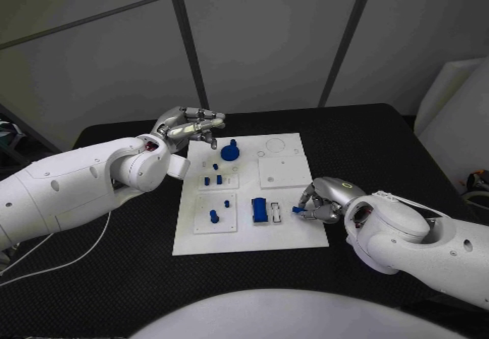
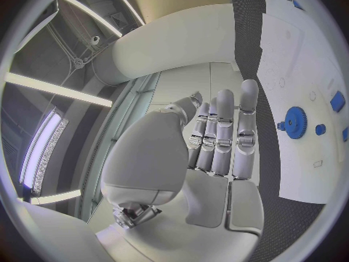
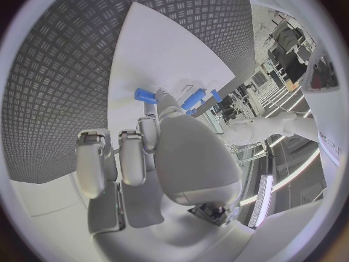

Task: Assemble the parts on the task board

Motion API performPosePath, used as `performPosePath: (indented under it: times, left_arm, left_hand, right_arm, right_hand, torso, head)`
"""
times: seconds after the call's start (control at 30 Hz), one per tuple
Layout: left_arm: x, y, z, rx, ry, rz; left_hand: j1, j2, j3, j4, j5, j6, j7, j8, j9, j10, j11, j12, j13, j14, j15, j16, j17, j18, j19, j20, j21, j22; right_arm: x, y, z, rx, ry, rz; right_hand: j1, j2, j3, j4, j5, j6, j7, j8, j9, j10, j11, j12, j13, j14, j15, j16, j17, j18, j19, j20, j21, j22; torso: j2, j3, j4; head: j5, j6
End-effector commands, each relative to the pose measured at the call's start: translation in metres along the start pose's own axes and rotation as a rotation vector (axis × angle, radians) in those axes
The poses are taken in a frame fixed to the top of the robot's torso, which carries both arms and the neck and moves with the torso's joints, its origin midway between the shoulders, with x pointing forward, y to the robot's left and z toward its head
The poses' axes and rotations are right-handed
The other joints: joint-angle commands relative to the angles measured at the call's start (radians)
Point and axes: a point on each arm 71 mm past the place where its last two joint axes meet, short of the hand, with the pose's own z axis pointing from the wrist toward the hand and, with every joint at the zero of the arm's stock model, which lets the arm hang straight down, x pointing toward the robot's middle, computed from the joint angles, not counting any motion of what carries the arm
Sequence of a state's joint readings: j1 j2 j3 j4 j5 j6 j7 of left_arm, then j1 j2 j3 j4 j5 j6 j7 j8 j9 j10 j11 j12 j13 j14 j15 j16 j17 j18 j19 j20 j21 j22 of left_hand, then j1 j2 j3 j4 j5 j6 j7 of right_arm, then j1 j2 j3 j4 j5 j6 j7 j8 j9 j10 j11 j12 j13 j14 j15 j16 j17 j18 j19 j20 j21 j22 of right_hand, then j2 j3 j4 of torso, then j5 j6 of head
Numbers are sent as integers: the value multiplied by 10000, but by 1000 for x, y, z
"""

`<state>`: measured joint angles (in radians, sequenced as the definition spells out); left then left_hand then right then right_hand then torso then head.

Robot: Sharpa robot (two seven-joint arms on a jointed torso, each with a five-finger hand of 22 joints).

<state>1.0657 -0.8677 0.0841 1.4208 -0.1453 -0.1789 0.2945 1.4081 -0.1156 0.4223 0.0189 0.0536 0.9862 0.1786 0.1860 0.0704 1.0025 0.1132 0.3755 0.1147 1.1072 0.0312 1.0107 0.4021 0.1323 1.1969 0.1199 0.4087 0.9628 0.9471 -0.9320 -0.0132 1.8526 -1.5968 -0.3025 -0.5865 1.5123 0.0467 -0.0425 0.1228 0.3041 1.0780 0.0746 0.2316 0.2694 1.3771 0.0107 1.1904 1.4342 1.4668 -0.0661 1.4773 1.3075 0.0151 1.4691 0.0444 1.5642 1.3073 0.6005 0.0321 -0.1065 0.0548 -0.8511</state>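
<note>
Currently, head view: my right hand (image 1: 324, 201) hangs over the near right corner of the white board (image 1: 295, 236), fingers pinching a small blue peg (image 1: 297, 209) beside the blue block (image 1: 260, 210). My left hand (image 1: 189, 126) hovers at the far left corner, fingers loosely apart, empty, near the blue gear (image 1: 230, 151).

Left wrist view: fingers straight, holding nothing.

Right wrist view: the peg sits at my fingertips (image 3: 161, 99).

Judgement: insertion step; next calls for aligning the peg over its hole.
</note>
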Motion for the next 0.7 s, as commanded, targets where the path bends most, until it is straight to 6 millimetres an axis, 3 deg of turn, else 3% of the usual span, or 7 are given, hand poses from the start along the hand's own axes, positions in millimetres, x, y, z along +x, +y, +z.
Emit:
performPosePath:
  times: [0.03,0.5,0.7]
  left_arm:
    - [1,-1,0,27,110,-52]
    - [3,-1,0,6,161,-67]
    - [3,-1,0,-14,192,-75]
  left_hand:
    - [-27,35,-78,-3,35,-76,15,26,-6,-68,-12,33,9,-63,-12,9,-11,493,-74,26,-37,-12]
    - [-27,35,-78,-3,35,-76,15,26,-6,-68,-12,33,9,-63,-12,9,-11,493,-74,26,-37,-12]
    - [-22,35,-78,-8,35,-80,16,29,-6,-74,-11,37,8,-65,-12,10,-14,494,-74,26,-38,-14]
  right_arm:
    - [-5,4,0,178,-679,1530]
    - [5,16,10,222,89,2407]
    - [11,20,16,308,761,2418]
  right_hand:
    - [190,269,128,12,35,99,-33,44,148,178,-175,-21,-1390,759,-62,43,1292,-151,1017,-69,66,2635]
    - [-393,-19,547,321,-13,191,-78,31,210,223,-205,-14,-1362,764,-81,43,1302,-151,1017,-77,66,2635]
    - [-879,-176,690,638,529,323,-134,102,297,308,-249,75,-1287,780,-112,83,1365,-151,1017,-107,66,2635]
  torso:
    - [6,5,-4]
    - [4,-1,-6]
    - [6,1,-6]
  head:
    - [21,-5]
    - [42,8]
    - [54,15]
